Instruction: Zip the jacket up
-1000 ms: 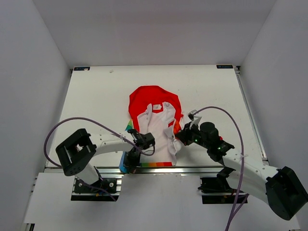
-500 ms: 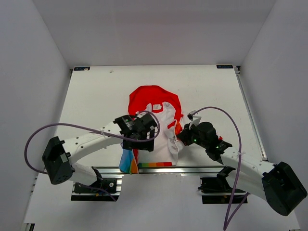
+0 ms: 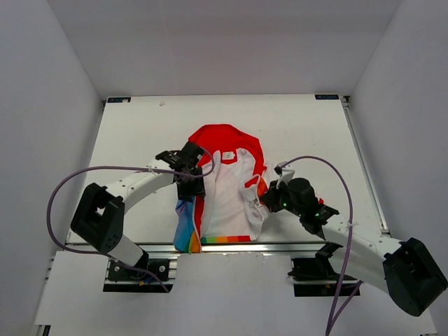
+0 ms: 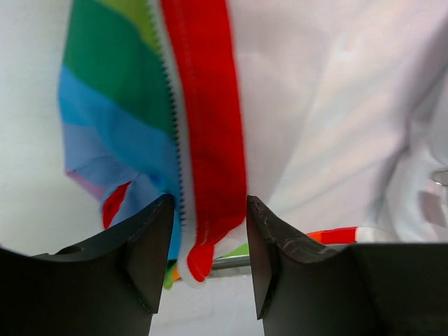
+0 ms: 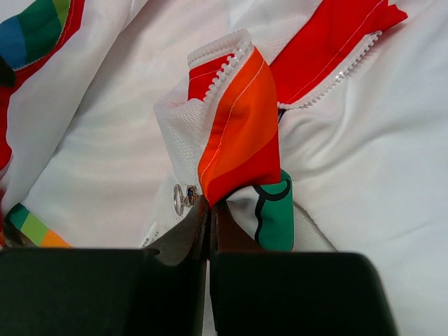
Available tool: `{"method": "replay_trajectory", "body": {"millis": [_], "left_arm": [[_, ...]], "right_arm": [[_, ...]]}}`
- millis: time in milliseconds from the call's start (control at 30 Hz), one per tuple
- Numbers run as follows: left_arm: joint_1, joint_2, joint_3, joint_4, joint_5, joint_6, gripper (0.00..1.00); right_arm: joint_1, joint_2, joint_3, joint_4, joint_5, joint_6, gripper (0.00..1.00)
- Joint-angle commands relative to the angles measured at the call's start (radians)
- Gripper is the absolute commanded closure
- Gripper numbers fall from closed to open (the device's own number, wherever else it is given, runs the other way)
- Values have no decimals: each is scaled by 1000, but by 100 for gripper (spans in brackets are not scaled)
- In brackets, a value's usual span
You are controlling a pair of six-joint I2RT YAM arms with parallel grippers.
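Note:
The jacket (image 3: pixel 227 203) lies open on its back, red hood (image 3: pixel 224 140) at the far end, white lining up, and a rainbow panel (image 3: pixel 185 224) folded out at the near left. My left gripper (image 3: pixel 190 183) is over the jacket's left front edge. Its jaws stand open around the red trim (image 4: pixel 206 140) and white zipper teeth (image 4: pixel 173 140), and the fingers (image 4: pixel 157 231) are not pressing the cloth. My right gripper (image 3: pixel 265 201) is shut on a folded orange-red bit of the jacket's right front edge (image 5: pixel 241 133). A small metal zipper pull ring (image 5: pixel 183 198) sits beside the pinch.
The white table (image 3: pixel 140 140) is walled in on three sides. A metal rail (image 3: pixel 280 246) runs along the near edge just below the jacket's hem. Purple cables (image 3: pixel 84 178) loop off both arms.
My left gripper let go at the hem, opened, and moved up the left front edge toward the hood. The left panel now lies folded out, rainbow showing. The right gripper has barely moved.

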Motion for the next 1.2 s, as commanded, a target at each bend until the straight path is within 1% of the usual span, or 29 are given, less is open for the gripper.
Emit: {"method": "replay_trajectory", "body": {"millis": [0,33,233,300,367,400,433,467,533,567,600,633,700,767,800,867,967,1000,1033,1100,1167], "left_arm": [[-2,-24,30,103,62,40,44],[-2,-17,34,111,67,41,44],[-2,75,49,128,91,58,45],[-2,96,80,115,44,63,44],[-2,107,120,128,26,77,40],[-2,111,141,112,-31,77,38],[1,119,163,99,-62,77,35],[5,127,184,88,-94,77,28],[42,133,240,57,-172,72,20],[61,136,253,53,-185,75,8],[84,139,267,66,-188,75,4],[129,142,267,80,-177,80,2],[189,163,270,118,-171,81,2],[222,194,280,137,-165,81,2],[245,232,287,144,-157,83,2],[254,269,304,183,-133,103,2],[256,335,329,235,-81,136,10],[256,348,335,243,-67,141,16],[256,372,344,249,-56,144,18],[256,384,361,270,-21,150,22],[256,395,362,301,-7,155,29]], "right_arm": [[0,-24,18,-8,25,-1,100],[-1,-23,18,-11,55,-3,100],[0,-32,16,-29,80,-4,100],[-1,-35,15,-35,83,-6,100],[0,-35,11,-32,86,-6,100],[0,-35,11,-34,86,-6,100],[0,-35,11,-38,86,-4,100],[0,-36,10,-42,86,-6,100],[0,-41,8,-43,94,-6,100],[-1,-46,7,-45,97,-6,100],[-1,-47,7,-46,100,-7,100],[0,-49,7,-49,103,-9,100],[-1,-50,4,-49,105,-9,100],[-1,-49,4,-49,106,-9,100],[0,-47,4,-49,109,-9,100],[-1,-44,2,-48,111,-9,100],[0,-35,10,-51,115,-12,100],[-1,-33,13,-54,117,-13,100],[0,-32,13,-52,119,-13,100],[0,-29,15,-54,122,-9,100],[0,-30,15,-57,123,-9,100]]}}
